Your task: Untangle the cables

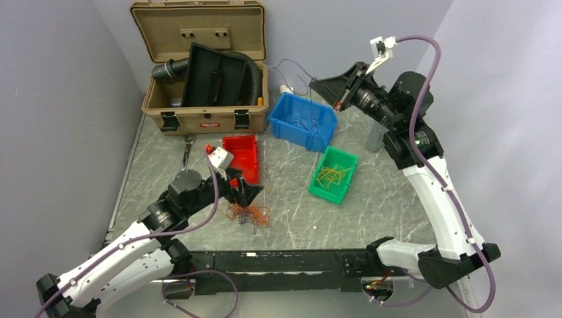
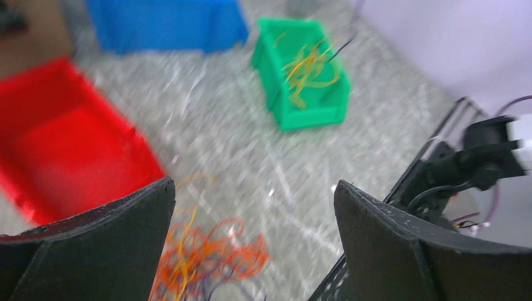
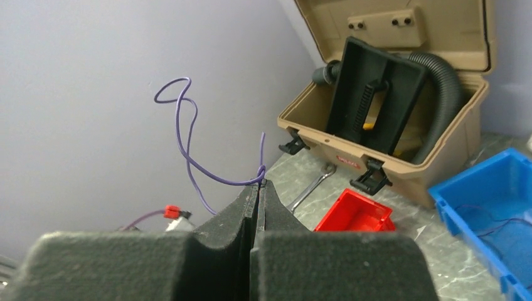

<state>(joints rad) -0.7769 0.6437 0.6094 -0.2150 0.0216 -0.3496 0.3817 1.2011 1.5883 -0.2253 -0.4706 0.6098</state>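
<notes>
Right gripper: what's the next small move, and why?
Probably lower toward the blue plastic bin and open. The right gripper is shut on a thin purple wire, raised above that bin, which already holds similar dark strands.

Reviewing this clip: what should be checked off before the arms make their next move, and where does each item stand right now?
1. Right gripper shut on the purple wire: ok.
2. Held wire hangs over the blue bin, ready to drop: ok.
3. Left gripper open with nothing between its fingers: ok.
4. Left gripper positioned above the orange tangle: ok.
5. A single loose strand singled out for the next pick: cannot tell, because the left wrist view is blurred.
6. Cables all separated: not ok. Orange and darker strands lie knotted together on the table.
</notes>
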